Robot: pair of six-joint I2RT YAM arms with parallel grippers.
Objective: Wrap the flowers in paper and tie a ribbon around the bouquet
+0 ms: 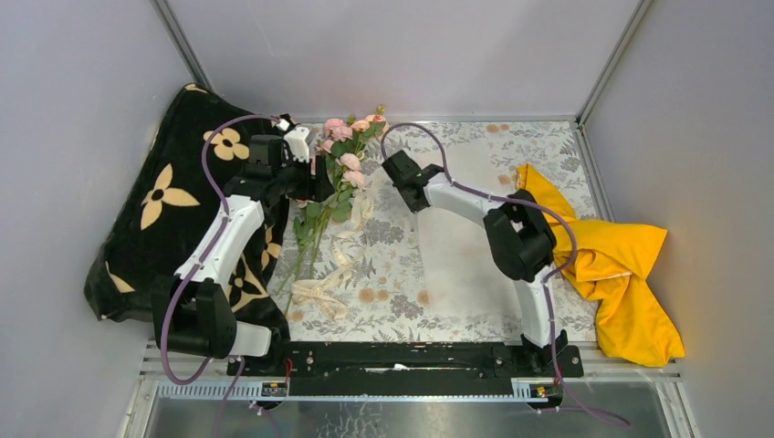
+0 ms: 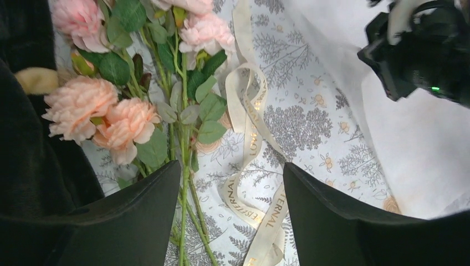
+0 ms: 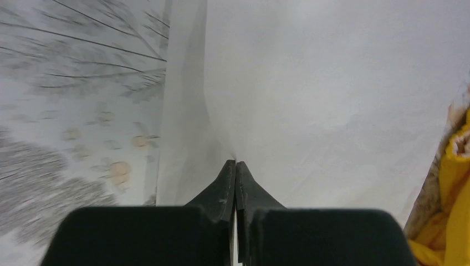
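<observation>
The flowers (image 1: 345, 155) (image 2: 127, 105), pink roses on thin green stems, lie on the tablecloth at the back left, heads pointing to the far wall. Beside the stems the cream ribbon (image 1: 330, 274) (image 2: 248, 116) loops toward the near edge. My left gripper (image 1: 315, 178) (image 2: 233, 166) hangs open over the stems and the ribbon, holding nothing. The paper (image 1: 461, 260) (image 2: 432, 138) (image 3: 332, 83), a thin white sheet, lies flat right of the ribbon. My right gripper (image 1: 388, 167) (image 3: 235, 162) is shut at the paper's left part, and a pinched ridge of paper runs up from its tips.
A black blanket (image 1: 173, 201) with beige flower prints is heaped at the left under my left arm. A yellow cloth (image 1: 625, 269) (image 3: 451, 183) lies bunched at the right edge. The grey floral tablecloth (image 1: 402, 292) covers the table; walls close in on three sides.
</observation>
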